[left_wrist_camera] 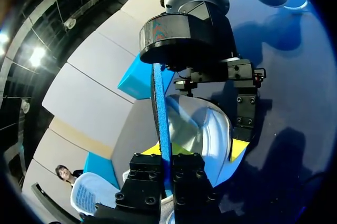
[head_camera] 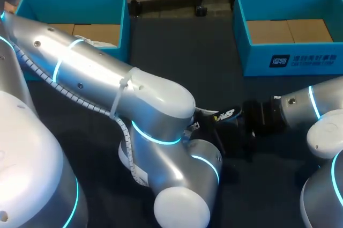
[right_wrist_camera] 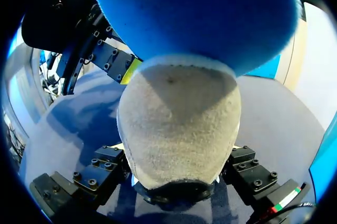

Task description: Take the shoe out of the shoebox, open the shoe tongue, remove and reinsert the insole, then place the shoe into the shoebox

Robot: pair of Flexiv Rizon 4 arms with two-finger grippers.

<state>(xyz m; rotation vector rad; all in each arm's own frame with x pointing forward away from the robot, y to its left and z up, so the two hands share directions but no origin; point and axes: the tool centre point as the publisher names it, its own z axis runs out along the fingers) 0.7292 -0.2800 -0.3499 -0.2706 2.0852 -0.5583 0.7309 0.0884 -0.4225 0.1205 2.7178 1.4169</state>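
The shoe (right_wrist_camera: 179,129), pale grey with a suede heel, lies at the table's middle; in the head view only bits of it show past my left arm. My right gripper (right_wrist_camera: 179,153) is shut on the heel, one finger on each side. The blue insole (left_wrist_camera: 160,113) stands edge-on out of the shoe, with my left gripper (left_wrist_camera: 166,177) shut on it. From the right wrist the insole's broad blue face (right_wrist_camera: 200,13) rises over the heel. My right gripper (left_wrist_camera: 197,149) also shows from the left wrist, its yellow tips flanking the shoe (left_wrist_camera: 208,129).
Two blue shoeboxes stand open at the back, one at the left (head_camera: 115,2) and one at the right (head_camera: 289,59). Dark tabletop (head_camera: 182,51) lies between them. My left arm's elbow (head_camera: 161,131) spans the table's middle.
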